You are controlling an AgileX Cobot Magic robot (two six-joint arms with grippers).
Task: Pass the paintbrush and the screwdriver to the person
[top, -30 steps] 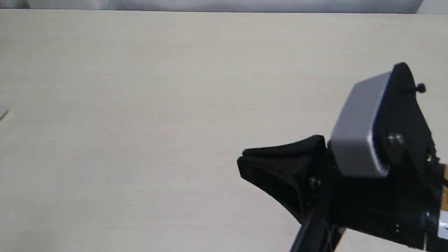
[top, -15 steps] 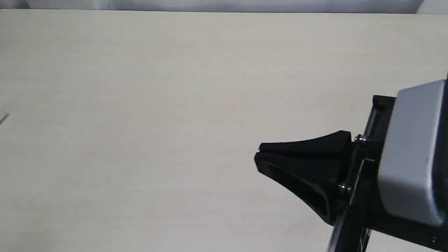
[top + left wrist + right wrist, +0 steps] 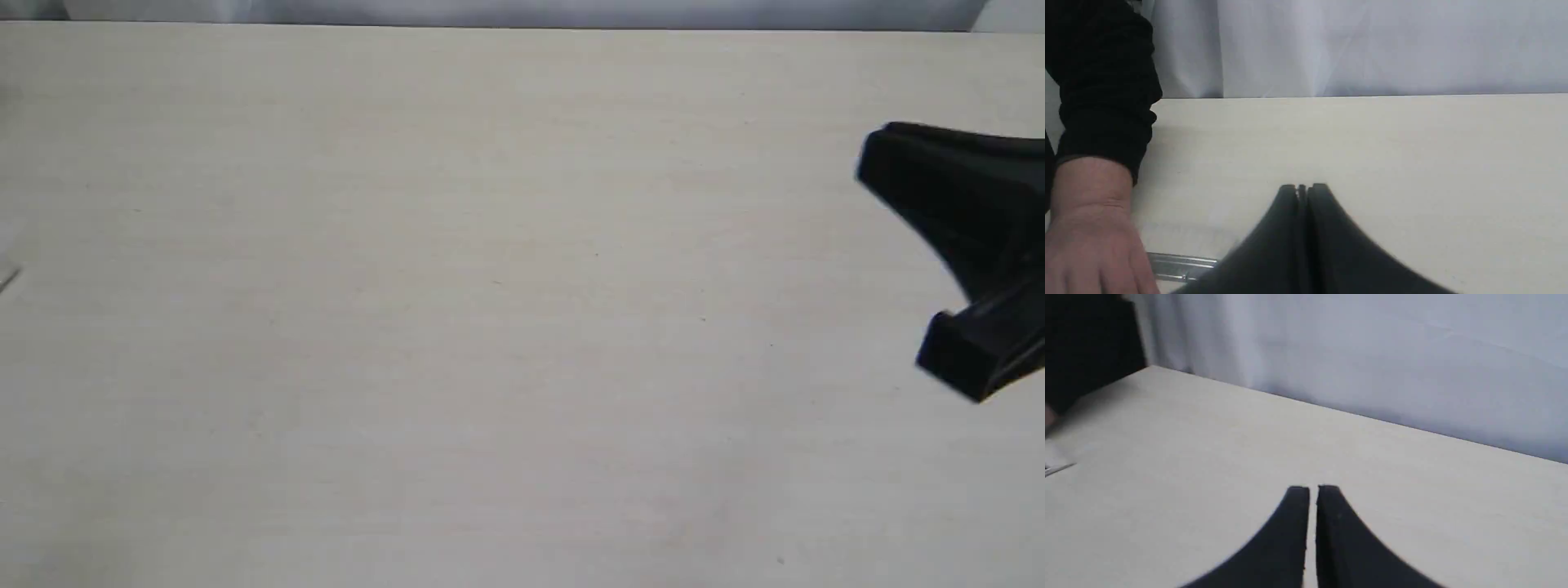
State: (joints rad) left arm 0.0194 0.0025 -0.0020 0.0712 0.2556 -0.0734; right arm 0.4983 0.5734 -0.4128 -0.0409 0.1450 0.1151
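Observation:
The person's hand [image 3: 1090,228], bare with a dark sleeve cuff [image 3: 1106,122], rests palm down on the table's left side. A silver metal piece [image 3: 1182,266] pokes out from under it; I cannot tell whether it belongs to the paintbrush or the screwdriver. Otherwise both tools are hidden. My left gripper [image 3: 1302,188] hovers just beside the hand, shut and empty. My right gripper [image 3: 867,159] sits at the far right, black fingers pressed nearly together with nothing between them, also seen as the right gripper [image 3: 1312,490]. A thin metal sliver [image 3: 8,278] shows at the left edge.
The pale wooden table [image 3: 457,327] spans the exterior view. A white curtain [image 3: 1372,347] hangs behind its far edge. The dark sleeve [image 3: 1086,339] fills a corner of the right wrist view, with a small metal tip [image 3: 1059,467] below it.
My right arm has pulled back to the right and farther away across the table. Its grey wrist housing has left the exterior view; only the black fingers remain.

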